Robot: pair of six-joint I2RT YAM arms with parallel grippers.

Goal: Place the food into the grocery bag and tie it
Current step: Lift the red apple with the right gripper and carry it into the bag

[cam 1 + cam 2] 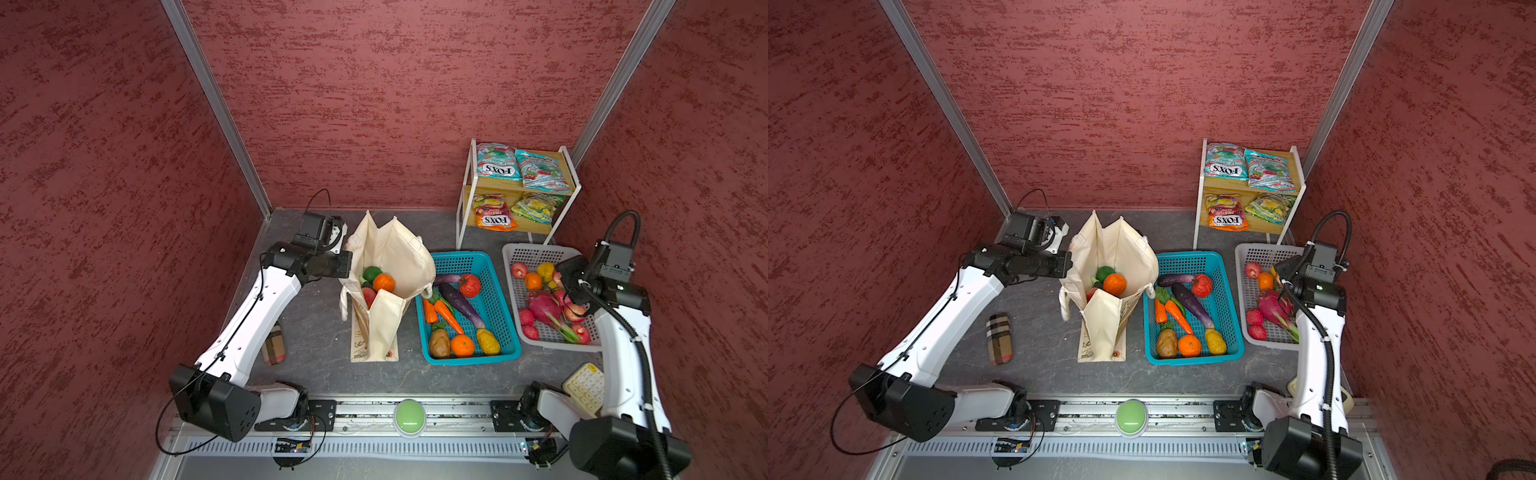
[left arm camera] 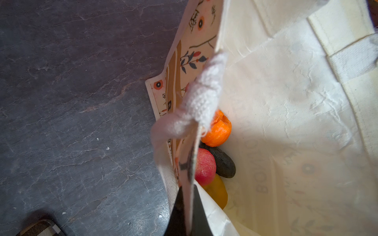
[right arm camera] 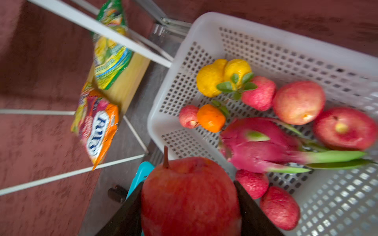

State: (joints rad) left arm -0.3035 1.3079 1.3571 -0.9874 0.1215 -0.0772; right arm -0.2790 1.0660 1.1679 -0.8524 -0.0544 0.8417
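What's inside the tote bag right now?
Inside the tote bag: an orange pumpkin, red apple, dark green vegetable, yellow piece, bright green piece. Anything beneath them is hidden.

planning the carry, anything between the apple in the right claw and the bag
The teal basket sits between the apple and the grocery bag, whose mouth the left claw holds open.

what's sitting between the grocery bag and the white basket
The teal basket of toy vegetables stands between the grocery bag and the white basket, shown in both top views.
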